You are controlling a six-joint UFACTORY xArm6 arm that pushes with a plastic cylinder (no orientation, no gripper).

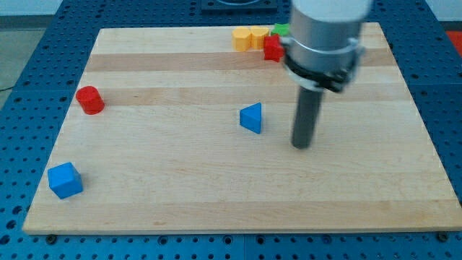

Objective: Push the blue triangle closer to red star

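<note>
The blue triangle (pixel 252 118) lies near the middle of the wooden board (pixel 180 195). The red star (pixel 272 48) sits at the view's top, partly hidden behind the arm's grey body (pixel 325 36). My tip (pixel 301 145) rests on the board to the right of the blue triangle and slightly below it, a short gap apart, not touching it.
Two yellow blocks (pixel 247 37) and a green block (pixel 281 29) sit next to the red star at the top edge. A red cylinder (pixel 90 100) is at the view's left. A blue cube (pixel 65 180) is at the lower left.
</note>
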